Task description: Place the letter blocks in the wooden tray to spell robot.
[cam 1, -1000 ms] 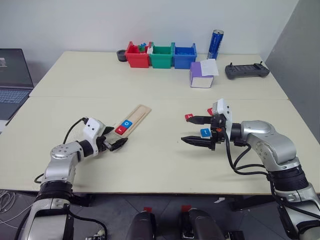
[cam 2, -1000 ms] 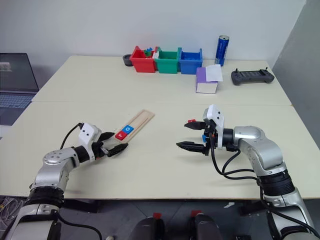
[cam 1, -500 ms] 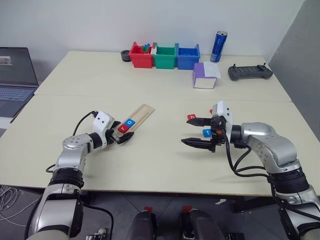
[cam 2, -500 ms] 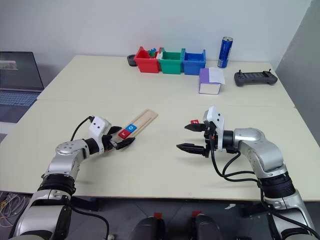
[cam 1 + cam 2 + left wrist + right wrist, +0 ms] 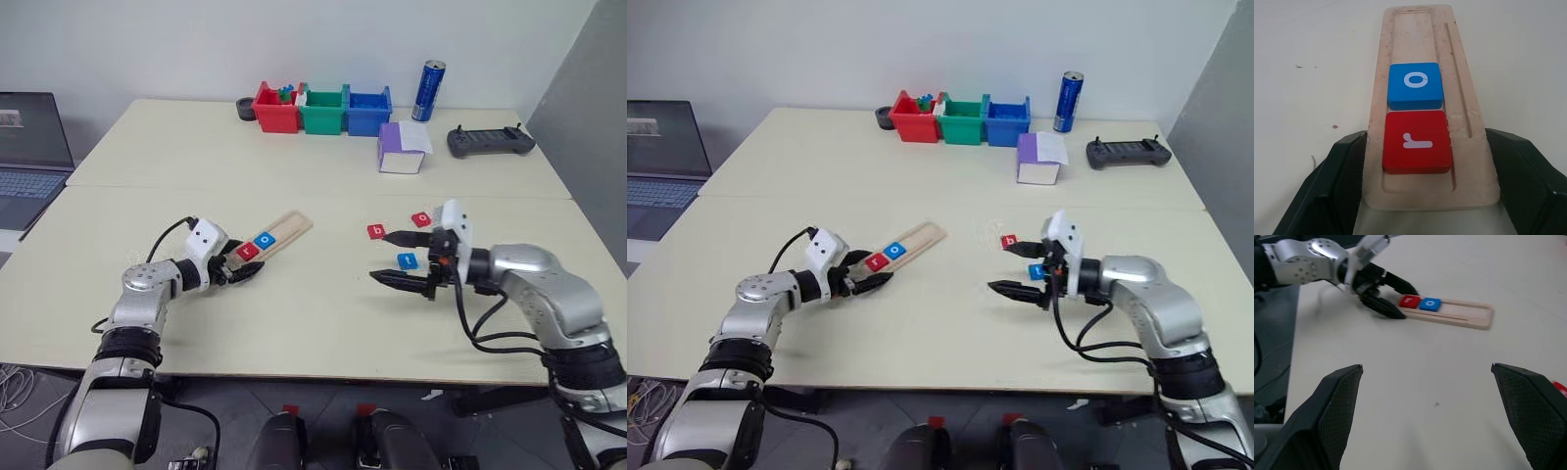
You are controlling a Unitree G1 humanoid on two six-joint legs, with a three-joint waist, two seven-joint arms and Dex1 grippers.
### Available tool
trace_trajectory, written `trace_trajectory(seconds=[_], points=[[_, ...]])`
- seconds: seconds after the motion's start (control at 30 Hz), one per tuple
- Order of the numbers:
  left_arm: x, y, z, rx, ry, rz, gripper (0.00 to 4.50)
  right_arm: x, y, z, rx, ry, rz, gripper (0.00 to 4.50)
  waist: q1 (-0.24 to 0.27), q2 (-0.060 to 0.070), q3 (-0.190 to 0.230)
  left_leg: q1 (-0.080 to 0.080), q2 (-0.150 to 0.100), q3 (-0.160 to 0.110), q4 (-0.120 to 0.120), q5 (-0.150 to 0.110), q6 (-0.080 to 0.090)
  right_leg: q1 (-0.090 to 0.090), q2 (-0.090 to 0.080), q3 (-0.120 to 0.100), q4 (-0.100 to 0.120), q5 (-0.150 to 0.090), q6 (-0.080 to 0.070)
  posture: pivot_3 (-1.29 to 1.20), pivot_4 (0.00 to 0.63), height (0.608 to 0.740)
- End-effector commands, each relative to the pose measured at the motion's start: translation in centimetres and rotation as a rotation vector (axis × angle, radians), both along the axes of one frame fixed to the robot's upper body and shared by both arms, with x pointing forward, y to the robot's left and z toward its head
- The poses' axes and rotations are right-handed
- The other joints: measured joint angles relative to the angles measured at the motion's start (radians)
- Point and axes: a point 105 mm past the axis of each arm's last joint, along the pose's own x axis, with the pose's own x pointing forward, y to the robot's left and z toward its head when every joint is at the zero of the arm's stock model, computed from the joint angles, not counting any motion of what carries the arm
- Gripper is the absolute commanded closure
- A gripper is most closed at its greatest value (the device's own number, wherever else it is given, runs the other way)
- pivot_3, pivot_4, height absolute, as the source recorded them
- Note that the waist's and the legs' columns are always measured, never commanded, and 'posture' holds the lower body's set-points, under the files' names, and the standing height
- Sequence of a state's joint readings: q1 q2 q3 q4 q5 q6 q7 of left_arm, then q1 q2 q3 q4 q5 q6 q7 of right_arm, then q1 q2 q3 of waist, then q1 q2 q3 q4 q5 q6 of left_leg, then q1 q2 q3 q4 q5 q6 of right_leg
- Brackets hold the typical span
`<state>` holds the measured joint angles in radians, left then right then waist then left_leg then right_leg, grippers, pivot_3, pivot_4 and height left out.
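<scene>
Left gripper (image 5: 235, 273): clamped on the near end of the wooden tray (image 5: 277, 235), steadying it.
Tray: red "r" (image 5: 1417, 141), blue "o" (image 5: 1415, 85) seated.
Loose blocks: "b" (image 5: 376, 232), "t" (image 5: 407, 260), "o" (image 5: 421, 218).
Right gripper (image 5: 404, 258): jaws wide, near "t"; "b" should go first.

left gripper (image 5: 238, 271) now clamped on wooden tray (image 5: 277, 236)

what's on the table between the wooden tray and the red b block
Nothing: between the wooden tray and the red b block lies bare tabletop, seen in the left eye view.
</scene>
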<state>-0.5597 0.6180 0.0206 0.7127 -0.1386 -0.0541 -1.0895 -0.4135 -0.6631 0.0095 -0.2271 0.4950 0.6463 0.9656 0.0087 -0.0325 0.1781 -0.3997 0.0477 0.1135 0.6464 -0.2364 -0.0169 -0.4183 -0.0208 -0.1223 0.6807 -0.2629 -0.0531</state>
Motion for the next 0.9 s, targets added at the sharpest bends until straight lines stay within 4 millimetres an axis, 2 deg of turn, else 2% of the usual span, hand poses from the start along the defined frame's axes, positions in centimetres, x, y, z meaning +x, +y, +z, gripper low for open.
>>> trace_trajectory(seconds=[0.03,0.17,0.3,0.6,0.73,0.9], points=[[-2.7,-2.4,-1.2,0.045,0.066,-0.266,1.12,-1.0,-1.7,1.1,-0.008,-0.039,-0.043,0.00,0.002,0.000,0.000,0.000,0.000,0.000,0.000,0.000,0.000,0.000,0.000,0.000,0.000,0.000,0.000,0.00,0.150,0.740],[-4.3,-4.0,-1.5,0.065,0.092,-0.443,1.12,-2.0,-2.8,0.5,-0.032,-0.020,-0.082,0.00,0.009,0.000,0.000,0.000,0.000,0.000,0.000,-0.002,0.003,0.000,0.000,0.000,0.000,0.000,0.000,0.00,0.150,0.740],[-4.9,-5.6,-2.0,0.086,0.116,-0.561,1.12,-2.7,-2.9,0.3,-0.032,-0.014,-0.105,0.00,0.013,0.000,0.000,0.000,0.000,-0.001,0.000,-0.002,0.003,0.000,0.000,0.000,0.000,0.000,0.000,0.00,0.150,0.740],[-4.7,-8.5,-1.3,0.092,0.097,-0.698,1.12,-3.3,-2.8,-0.2,-0.043,-0.010,-0.139,0.00,0.014,-0.001,0.000,-0.002,-0.001,-0.001,0.000,-0.002,0.004,0.000,0.000,0.000,-0.001,0.000,0.002,0.00,0.150,0.740],[-5.0,-9.0,-1.1,0.101,0.089,-0.724,1.12,-3.2,-2.8,-0.2,-0.044,-0.014,-0.146,0.00,0.014,-0.001,0.000,-0.002,-0.001,-0.001,0.000,-0.003,0.005,0.000,0.000,0.000,-0.002,0.001,0.002,0.00,0.150,0.740],[-4.6,-8.3,-1.6,0.168,0.118,-0.665,1.12,-3.1,-2.8,-0.2,-0.041,-0.015,-0.144,0.00,0.014,-0.001,0.000,-0.002,-0.001,-0.001,0.000,-0.003,0.005,0.000,0.001,0.000,-0.002,0.001,0.002,0.00,0.150,0.740]])
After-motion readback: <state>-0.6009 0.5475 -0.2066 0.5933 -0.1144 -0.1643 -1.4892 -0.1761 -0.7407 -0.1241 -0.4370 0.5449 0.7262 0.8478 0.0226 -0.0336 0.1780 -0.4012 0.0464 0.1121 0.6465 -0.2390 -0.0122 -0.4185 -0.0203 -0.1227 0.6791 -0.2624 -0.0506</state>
